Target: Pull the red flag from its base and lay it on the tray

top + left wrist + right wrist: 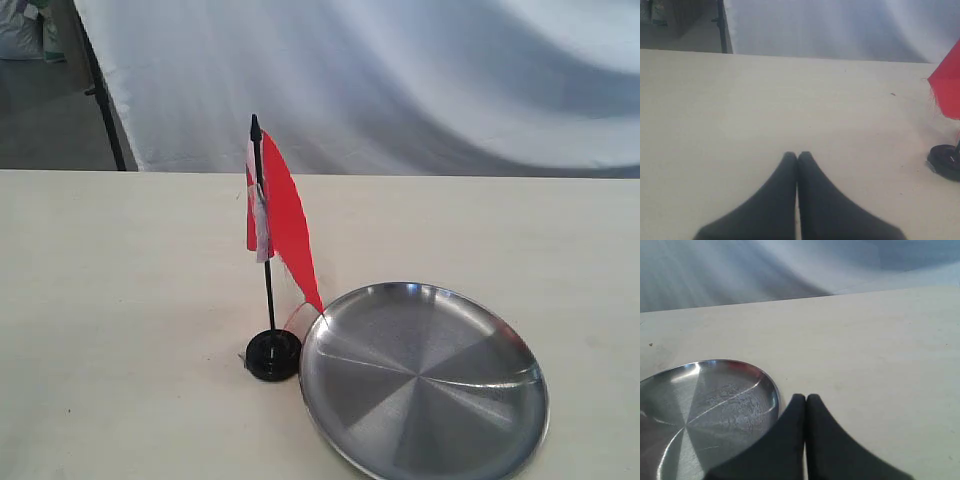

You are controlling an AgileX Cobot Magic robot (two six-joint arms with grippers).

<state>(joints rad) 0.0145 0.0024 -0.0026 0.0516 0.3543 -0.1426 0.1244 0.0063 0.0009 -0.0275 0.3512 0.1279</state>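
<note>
Flag stands upright in its base, tip skyward, well aside of the left gripper, clenched empty; right gripper clenched too, tray just beside.

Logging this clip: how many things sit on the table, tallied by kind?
Flags: 1, the red flag, standing upright
Bases: 1, the base, black, holding the pole
Trays: 1, the tray, steel, nothing in it
Total: 3

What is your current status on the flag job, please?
Grippers: left gripper and right gripper shut, empty. Task: red flag upright in base, beside tray. Nothing seen in the way.
</note>
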